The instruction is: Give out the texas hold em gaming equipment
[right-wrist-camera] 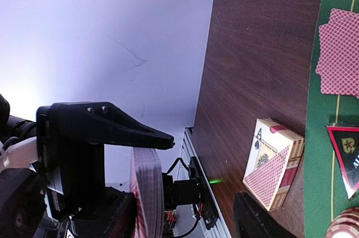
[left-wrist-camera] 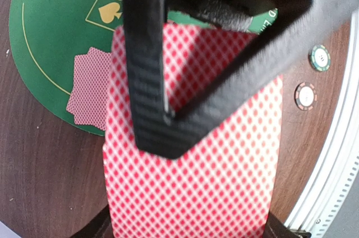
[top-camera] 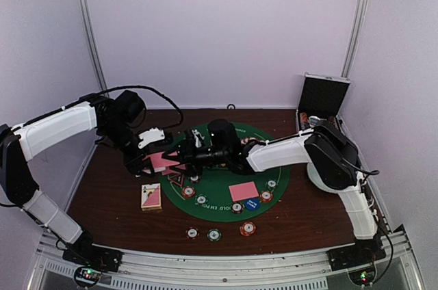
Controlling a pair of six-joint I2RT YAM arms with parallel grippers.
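Overhead, both my jaw pairs merge into one dark blur. The open black-and-silver case (top-camera: 323,98), well beyond my right gripper (top-camera: 181,157), shows contents too small to tell. My left gripper (top-camera: 156,161) is clamped on the red diamond-backed card deck (left-wrist-camera: 190,182). My right jaws stand apart, one finger (left-wrist-camera: 146,53) crossing that deck's back.

Quick look at my rig: left arm (top-camera: 58,126) and right arm (top-camera: 280,152) both wear white shells with chunky black joints. The left claw (top-camera: 156,160) and right claw (top-camera: 176,158) are matte black, with wedge-shaped fingers (right-wrist-camera: 129,131) and two small screws (right-wrist-camera: 96,109) just behind them. Behind the left claw sits a white bracket (top-camera: 150,137), and further back a black cable (top-camera: 147,89) loops off the wrist.
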